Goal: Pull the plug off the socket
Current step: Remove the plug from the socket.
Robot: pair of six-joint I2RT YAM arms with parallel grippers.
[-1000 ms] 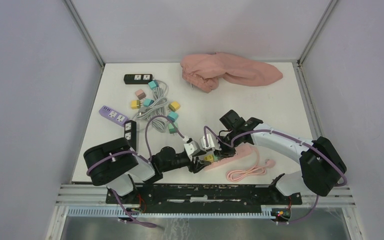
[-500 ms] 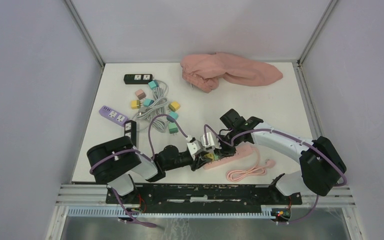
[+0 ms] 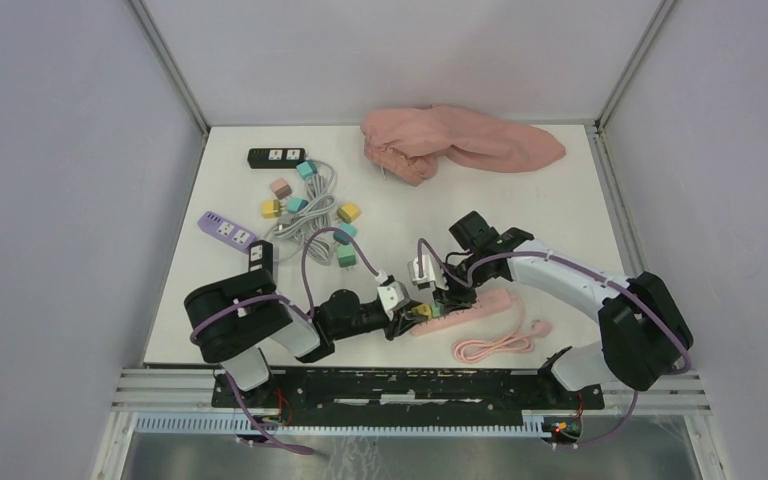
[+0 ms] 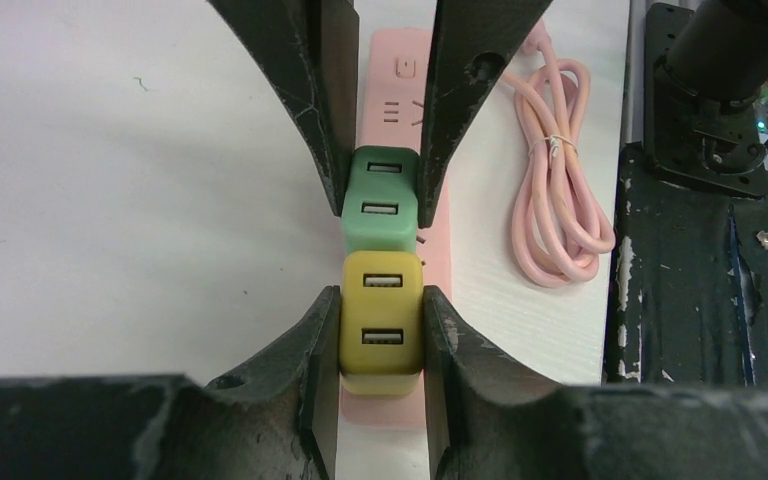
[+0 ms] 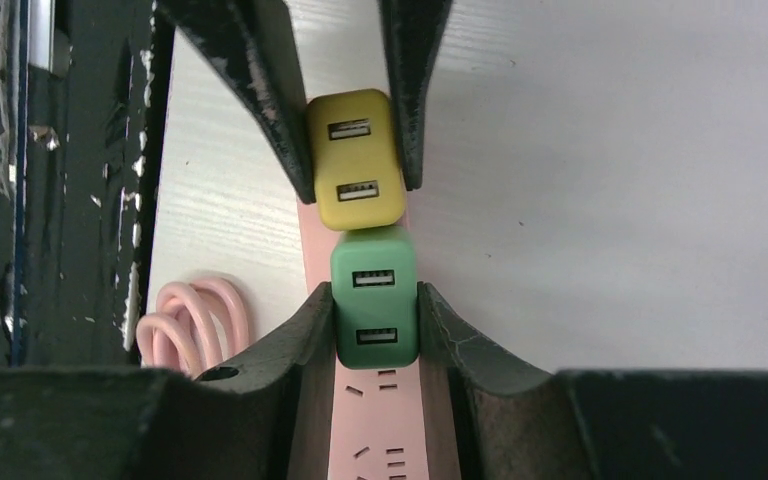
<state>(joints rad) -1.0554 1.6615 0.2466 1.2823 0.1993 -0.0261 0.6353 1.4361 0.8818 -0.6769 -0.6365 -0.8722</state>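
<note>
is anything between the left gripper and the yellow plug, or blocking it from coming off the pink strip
Nothing visible. The left gripper is shut directly on the yellow plug. The green plug sits against its end on the pink strip, held by the right gripper, but does not overlap it.

Plugs: yellow plug [image 4: 382, 322], green plug [image 4: 381, 200]; two-port USB blocks, touching end to end, seated in pink power strip [image 4: 385, 60], flat on table [image 4: 110, 150].

Left gripper [image 4: 380, 300] points toward 3 o'clock, clamped. Right gripper [image 5: 375, 295] points toward 7 o'clock, clamped. Tips face each other, close; forearms low.
</note>
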